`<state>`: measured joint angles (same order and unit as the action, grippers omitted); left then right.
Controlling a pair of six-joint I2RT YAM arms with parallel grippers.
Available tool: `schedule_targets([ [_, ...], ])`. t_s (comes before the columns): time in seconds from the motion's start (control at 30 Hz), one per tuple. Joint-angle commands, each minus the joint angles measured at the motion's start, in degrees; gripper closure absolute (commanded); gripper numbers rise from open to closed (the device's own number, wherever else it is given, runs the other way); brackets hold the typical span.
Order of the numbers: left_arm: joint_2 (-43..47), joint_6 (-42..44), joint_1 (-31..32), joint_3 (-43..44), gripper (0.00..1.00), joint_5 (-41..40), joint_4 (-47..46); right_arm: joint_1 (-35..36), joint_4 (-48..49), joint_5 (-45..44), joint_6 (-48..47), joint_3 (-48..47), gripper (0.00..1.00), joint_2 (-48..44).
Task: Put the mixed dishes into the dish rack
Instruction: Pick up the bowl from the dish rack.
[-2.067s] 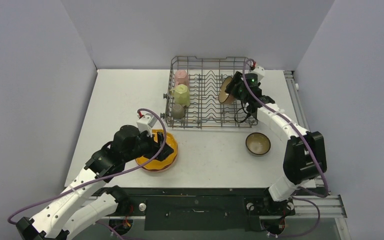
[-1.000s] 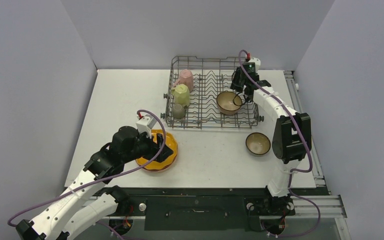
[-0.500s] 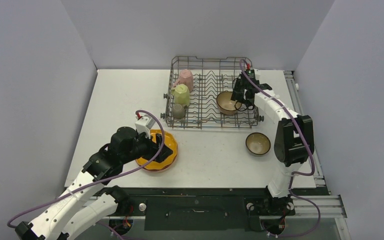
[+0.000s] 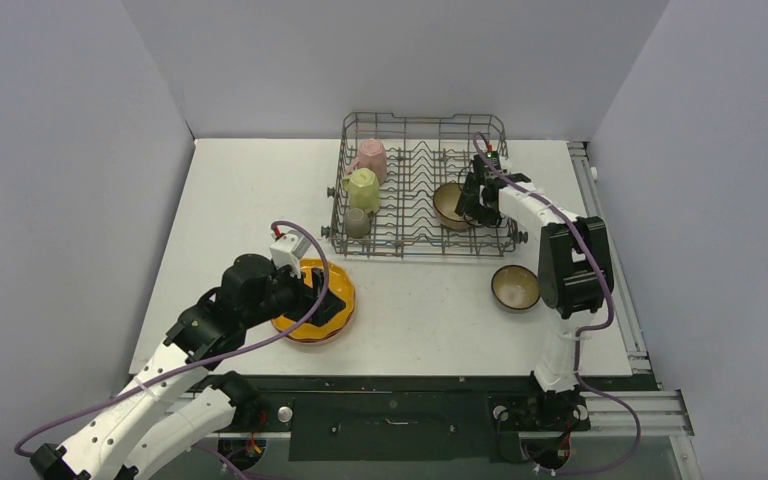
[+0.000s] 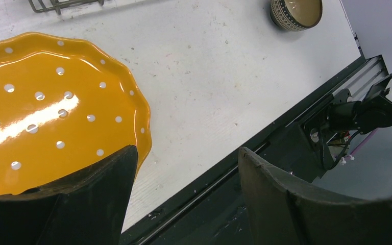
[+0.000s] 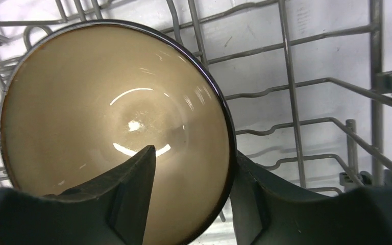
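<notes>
Left wrist view showed the left jaws open well above the orange dotted plate (image 5: 46, 117), flat on the tabletop (image 5: 209, 76). Right jaws stood open astride the rim of a brown bowl (image 6: 97, 117) in the far dish rack (image 6: 292, 102). Both dishes looked glazed, rigid, slippery and breakable, best pinched by the rim.

Stretched far forward with right gripper (image 6: 194, 152), jaws apart; stayed well above the table with left gripper (image 5: 186, 150), jaws wide.
</notes>
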<state>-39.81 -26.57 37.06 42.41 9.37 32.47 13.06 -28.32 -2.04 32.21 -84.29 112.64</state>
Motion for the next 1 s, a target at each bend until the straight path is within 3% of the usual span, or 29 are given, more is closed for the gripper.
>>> schedule_targets([
  [0.0,0.41,0.04,-0.23,0.04,0.31,-0.32,-0.5,-0.29,1.41,1.26,1.8,-0.25,0.56,1.22],
  [0.07,0.43,0.05,-0.28,-0.04,0.31,-0.76,-0.4,-0.31,0.9,1.55,1.74,-0.97,0.75,1.84],
  [0.1,0.48,0.04,-0.25,-0.04,0.31,-1.06,-0.26,-0.31,0.5,2.87,1.83,-1.56,0.92,1.91],
  [0.17,0.5,-0.03,-0.19,-0.13,0.31,-1.23,-0.28,-0.32,-0.12,3.09,1.79,-1.97,1.0,1.27],
  [0.57,0.63,-0.8,0.11,0.7,0.31,-0.5,-2.31,4.59,-3.73,-9.92,-3.25,1.91,1.0,-27.27],
  [0.77,-0.35,-1.45,0.16,6.8,0.3,-0.46,1.47,13.42,-5.01,-15.43,-4.65,9.96,1.0,-40.59],
  [0.97,-2.41,-2.15,0.32,14.36,0.3,-2.01,7.11,28.93,-5.69,-23.12,-2.16,16.64,1.0,-48.6],
])
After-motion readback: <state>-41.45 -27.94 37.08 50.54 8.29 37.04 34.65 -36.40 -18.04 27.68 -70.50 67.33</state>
